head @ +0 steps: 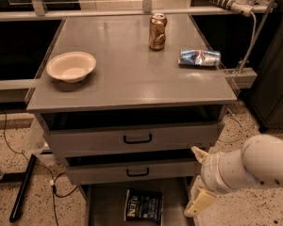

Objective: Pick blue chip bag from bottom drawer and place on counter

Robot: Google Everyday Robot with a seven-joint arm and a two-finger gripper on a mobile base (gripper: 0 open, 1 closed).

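Note:
The blue chip bag (144, 205), dark navy with white lettering, lies flat on the floor of the open bottom drawer (104, 206) at the bottom of the camera view. The counter (132, 79) is the broad grey top of the cabinet above it. My gripper (192, 180) sits on the white arm at the lower right, just right of the drawer and the bag. Its two cream fingers (198, 202) are spread apart and hold nothing.
On the counter stand a cream bowl (70, 66), a soda can (157, 31) and a small light-blue and silver can lying on its side (199, 58). Two drawers with black handles (137, 139) stick out slightly above the bottom one. A black rod (22, 187) and cables lie on the floor at left.

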